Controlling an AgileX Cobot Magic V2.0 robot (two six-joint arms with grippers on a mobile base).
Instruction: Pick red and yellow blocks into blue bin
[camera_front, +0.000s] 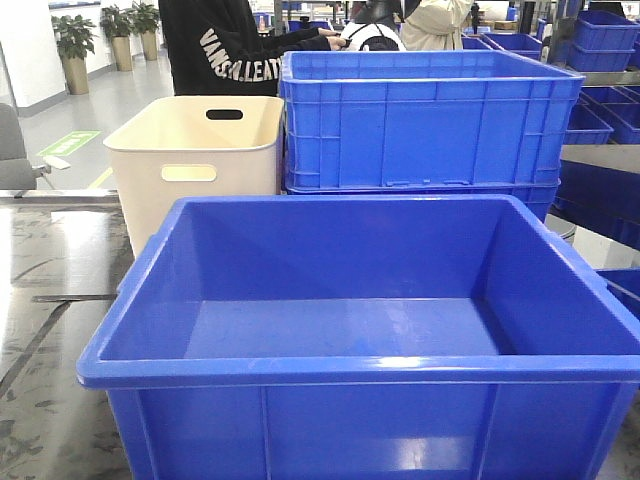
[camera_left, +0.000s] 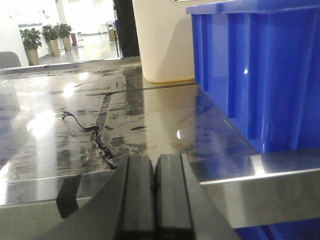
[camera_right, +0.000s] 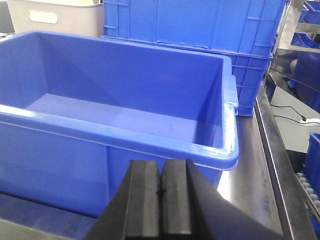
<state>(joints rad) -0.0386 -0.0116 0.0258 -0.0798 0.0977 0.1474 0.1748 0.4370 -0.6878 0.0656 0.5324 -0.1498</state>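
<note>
The blue bin fills the near part of the front view, and nothing lies inside it. Its side wall rises on the right of the left wrist view, and its near rim crosses the right wrist view. The red and yellow blocks are out of view in every frame. My left gripper hangs low at the table's front edge, left of the bin, shut with nothing between its fingers. My right gripper sits just in front of the bin's near right corner, also shut on nothing.
A cream tub with handle slots stands behind the bin on the left. Stacked ribbed blue crates stand behind it on the right. A black strap lies on the shiny metal table. People stand behind the crates.
</note>
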